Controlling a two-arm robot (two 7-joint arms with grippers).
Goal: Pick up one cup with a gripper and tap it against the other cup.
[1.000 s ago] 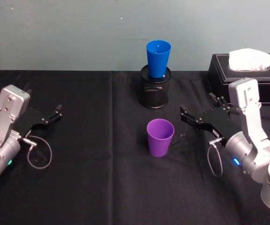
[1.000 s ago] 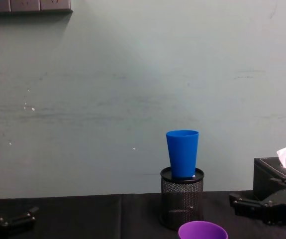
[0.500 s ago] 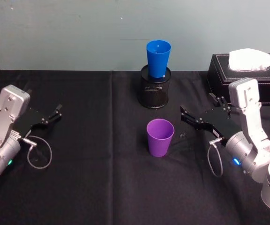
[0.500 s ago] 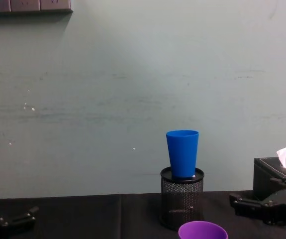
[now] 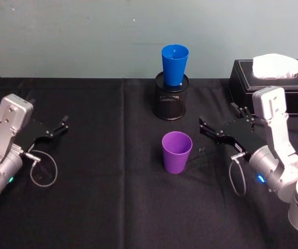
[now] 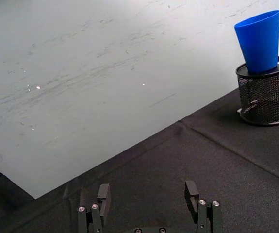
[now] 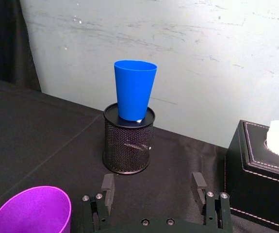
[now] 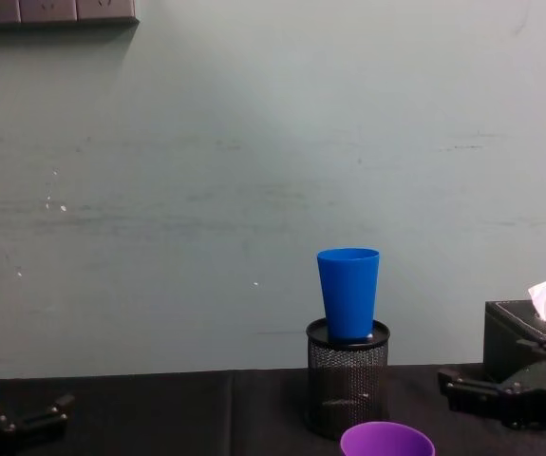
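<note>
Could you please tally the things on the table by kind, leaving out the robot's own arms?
Cups: 2, the purple cup standing on the cloth and the blue cup standing on the upturned pen holder.
Pen holders: 1, black wire mesh.
Tissue boxes: 1, black, with a white tissue sticking out.
Total: 4.

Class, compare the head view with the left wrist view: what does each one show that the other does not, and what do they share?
Head view alone: the purple cup standing upright on the black cloth, the right gripper beside it with open jaws, apart from it, and the tissue box at the back right.

Left wrist view alone: a close look at the left gripper from behind, jaws open over bare cloth.

Both: the blue cup standing on the upturned black mesh holder, the left gripper, the black cloth and the pale wall.
</note>
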